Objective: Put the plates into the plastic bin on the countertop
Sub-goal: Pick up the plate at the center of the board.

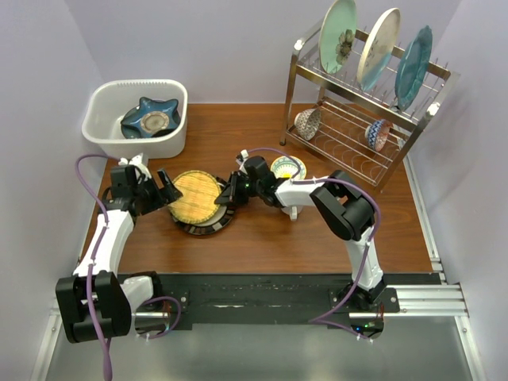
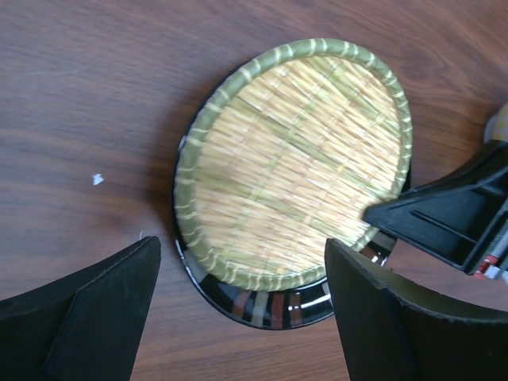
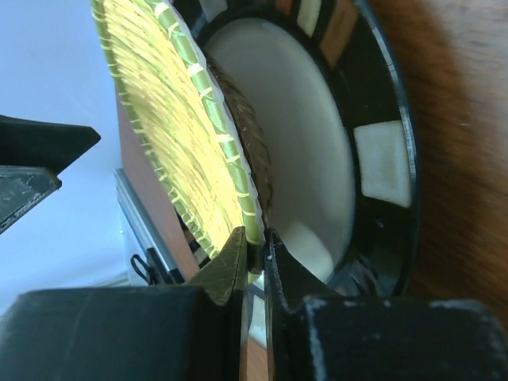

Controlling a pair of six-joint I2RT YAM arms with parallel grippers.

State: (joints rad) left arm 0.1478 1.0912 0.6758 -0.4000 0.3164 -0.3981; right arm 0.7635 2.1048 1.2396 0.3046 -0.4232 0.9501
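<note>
Bin (image 1: pixel 159 145) holds the blue star-shaped plate (image 1: pixel 151 117); right gripper (image 1: pixel 225 196) pinches the woven plate (image 1: pixel 196 198) by its rim, left gripper (image 2: pixel 242 270) gapes empty.

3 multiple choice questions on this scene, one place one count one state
1. Where is the star plate? A) in the bin B) in the rack C) held aloft
2. How many plates stand in the rack's top tier? A) two B) three C) five
3. The right gripper's jaws are: A) wide open B) shut on a bowl C) shut on the woven plate's rim
1 A, it lies inside the bin; 2 B, three stand upright; 3 C, wrist view shows the rim pinched
</note>
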